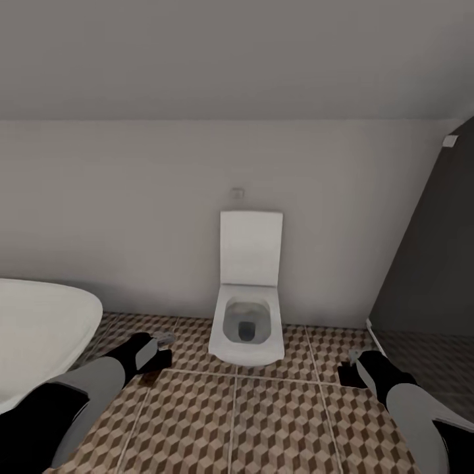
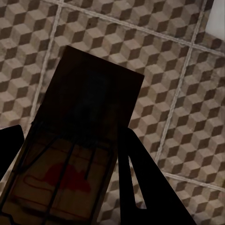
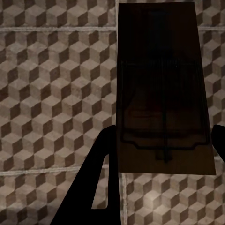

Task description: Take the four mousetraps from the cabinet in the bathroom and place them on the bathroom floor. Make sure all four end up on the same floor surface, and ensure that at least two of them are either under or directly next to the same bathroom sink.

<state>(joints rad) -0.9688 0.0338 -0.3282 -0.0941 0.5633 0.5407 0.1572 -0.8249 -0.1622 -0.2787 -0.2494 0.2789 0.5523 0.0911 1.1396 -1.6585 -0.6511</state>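
Two mousetraps in view, one per gripper. My left gripper is clamped on the left mousetrap: a flat wooden board, dark wire on top, red mark near the end closest to the camera. A dark finger presses one long edge, the other finger sits at the opposite edge. My right gripper holds the right mousetrap the same way, board between the two fingers, wire frame visible on its face, surface in deep shadow; I can't make out a red mark on it there. No readable writing or brand on either board.

In the head view my left gripper and my right gripper both hang low over the bathroom floor, well apart, one on each side of the toilet. The traps themselves are too small to make out in that view. Both are above the floor, not resting on it as far as I can tell.

Count of the rest: one white toilet with lid up against the back wall, one small square plate on the wall above it, one white bathtub rim beside my left arm, one dark panel on my right with a small pale square near its top. Floor tiles show the brown, beige and white cube pattern with pale grout.
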